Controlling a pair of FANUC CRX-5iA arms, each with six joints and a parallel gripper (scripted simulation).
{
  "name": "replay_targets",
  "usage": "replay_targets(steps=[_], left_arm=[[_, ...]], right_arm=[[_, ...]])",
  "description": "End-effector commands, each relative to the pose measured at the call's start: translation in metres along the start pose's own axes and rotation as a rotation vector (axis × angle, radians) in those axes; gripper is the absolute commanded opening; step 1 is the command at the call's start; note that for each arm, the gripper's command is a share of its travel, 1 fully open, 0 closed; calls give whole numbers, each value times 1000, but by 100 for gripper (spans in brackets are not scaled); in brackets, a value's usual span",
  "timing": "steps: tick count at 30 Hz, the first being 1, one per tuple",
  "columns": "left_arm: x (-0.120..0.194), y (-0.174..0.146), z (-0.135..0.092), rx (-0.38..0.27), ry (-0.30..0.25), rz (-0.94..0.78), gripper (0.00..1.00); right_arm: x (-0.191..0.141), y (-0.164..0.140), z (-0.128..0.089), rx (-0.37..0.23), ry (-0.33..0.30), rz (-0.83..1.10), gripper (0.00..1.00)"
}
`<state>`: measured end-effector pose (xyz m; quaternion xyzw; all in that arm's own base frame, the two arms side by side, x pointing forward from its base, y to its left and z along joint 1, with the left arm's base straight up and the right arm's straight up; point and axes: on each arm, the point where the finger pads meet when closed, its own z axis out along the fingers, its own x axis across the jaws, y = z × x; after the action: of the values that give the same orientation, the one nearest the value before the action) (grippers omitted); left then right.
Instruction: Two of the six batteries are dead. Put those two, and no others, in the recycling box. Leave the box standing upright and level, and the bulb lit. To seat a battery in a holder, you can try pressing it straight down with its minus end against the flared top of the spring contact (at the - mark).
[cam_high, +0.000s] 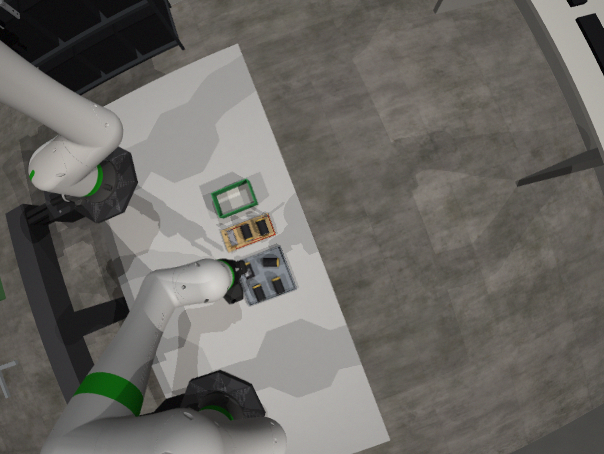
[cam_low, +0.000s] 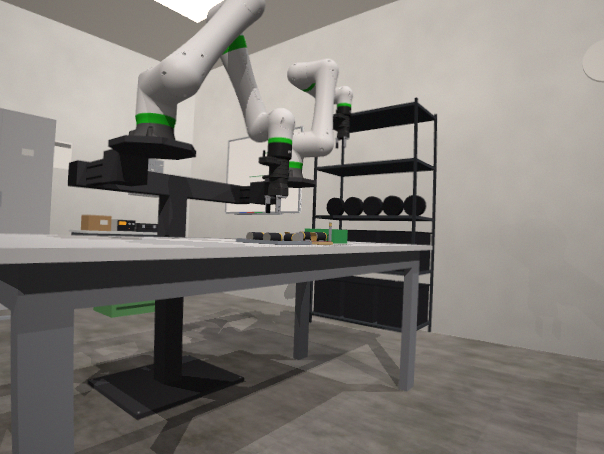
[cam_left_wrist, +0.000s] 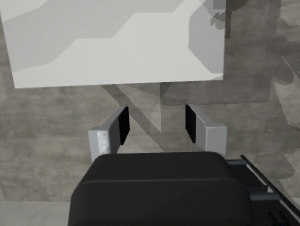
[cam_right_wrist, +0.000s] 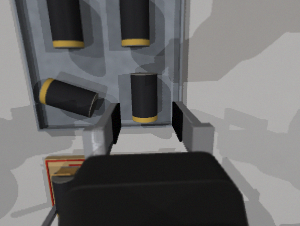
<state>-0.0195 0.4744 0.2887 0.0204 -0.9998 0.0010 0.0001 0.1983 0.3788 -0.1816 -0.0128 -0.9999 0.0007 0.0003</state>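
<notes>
The grey tray (cam_high: 292, 281) (cam_right_wrist: 111, 75) holds four black batteries with yellow ends. Two (cam_right_wrist: 65, 20) (cam_right_wrist: 135, 20) lie parallel, one (cam_high: 271, 262) (cam_right_wrist: 69, 97) lies askew, and one (cam_right_wrist: 144, 90) lies between and below the right fingertips. My right gripper (cam_low: 272, 205) (cam_right_wrist: 146, 114) is open and empty above the tray. The orange holder (cam_high: 228, 245) (cam_right_wrist: 65, 161) carries two batteries (cam_high: 246, 231) (cam_high: 262, 227). The green box (cam_high: 215, 205) (cam_low: 340, 236) stands upright and looks empty. My left gripper (cam_low: 341, 144) (cam_left_wrist: 157, 117) is open and empty, high up. I cannot tell whether the bulb is lit.
Tray, holder and box stand in a row on the white table (cam_high: 200, 340) (cam_left_wrist: 125, 60), with the holder in the middle. A black shelf rack (cam_low: 375, 170) stands behind the table. The right forearm (cam_high: 190, 285) reaches low over the table beside the tray.
</notes>
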Motion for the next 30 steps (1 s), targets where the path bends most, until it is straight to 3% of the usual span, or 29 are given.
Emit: replay_targets(steps=[1,30], left_arm=[[0,0,-1,-2,0,0,100],[0,0,-1,-2,0,0,100]], right_arm=[[-1,3,43,-3,-1,0,90],[-1,3,47,-3,-1,0,90]])
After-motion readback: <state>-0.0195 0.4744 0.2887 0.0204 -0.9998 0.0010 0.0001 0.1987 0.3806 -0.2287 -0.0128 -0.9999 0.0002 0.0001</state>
